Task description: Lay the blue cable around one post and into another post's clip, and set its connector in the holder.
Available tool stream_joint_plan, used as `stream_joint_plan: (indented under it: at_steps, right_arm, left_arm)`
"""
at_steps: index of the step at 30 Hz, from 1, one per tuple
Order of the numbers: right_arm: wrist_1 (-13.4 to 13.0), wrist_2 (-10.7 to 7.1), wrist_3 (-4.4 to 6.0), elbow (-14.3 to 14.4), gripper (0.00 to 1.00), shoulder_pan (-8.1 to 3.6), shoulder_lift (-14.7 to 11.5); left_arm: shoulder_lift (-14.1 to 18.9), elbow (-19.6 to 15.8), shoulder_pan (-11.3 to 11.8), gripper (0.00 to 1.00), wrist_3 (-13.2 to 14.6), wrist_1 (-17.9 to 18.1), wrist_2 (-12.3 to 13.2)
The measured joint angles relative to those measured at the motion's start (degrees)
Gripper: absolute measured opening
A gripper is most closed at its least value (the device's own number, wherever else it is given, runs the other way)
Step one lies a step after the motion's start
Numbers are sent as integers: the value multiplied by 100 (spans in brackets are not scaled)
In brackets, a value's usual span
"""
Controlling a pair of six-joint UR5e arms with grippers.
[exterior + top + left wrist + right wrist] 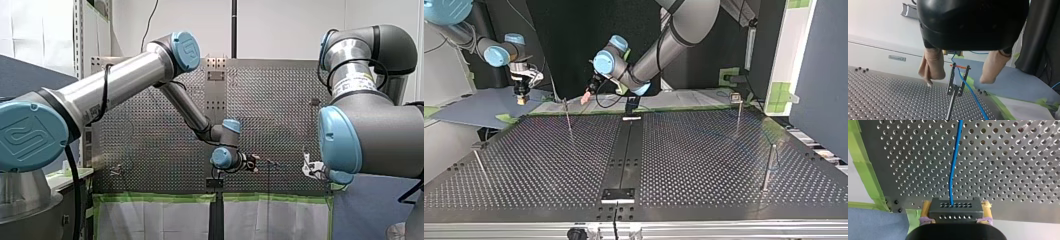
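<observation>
Your right gripper is clamped on the dark grey perforated block connector; the thin blue cable runs from it out over the perforated metal table; your left gripper is spread wide, beige pads either side of the slim metal post with the forked clip, holding nothing; cable sits in that fork. My worry: yank the connector too hard and tension pops the cable out, or a pad knocks the post.
</observation>
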Motion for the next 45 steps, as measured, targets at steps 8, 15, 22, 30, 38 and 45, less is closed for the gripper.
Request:
stream_joint_plan:
  at_steps: [8, 15, 22, 30, 38, 45]
  right_arm:
    - [-11, 0, 22, 1, 0, -19, 1]
    - [-45, -2, 60, 2, 0, -26, 1]
    - [-60, -2, 74, 3, 0, -31, 7]
    - [-46, -7, 74, 3, 0, -31, 9]
    - [-40, -2, 98, 3, 0, -29, 9]
    - [-28, 0, 189, 1, 0, -20, 9]
  left_arm:
    - [0, 0, 12, 100, -10, 6, -2]
    - [0, 0, 20, 100, -27, 10, -39]
    - [-1, 0, 29, 100, -26, -4, -56]
    - [169, -167, -2, 100, 188, -16, -317]
    - [650, -650, -123, 100, 479, 445, -776]
    - [1098, -1097, -229, 100, 405, 891, -1025]
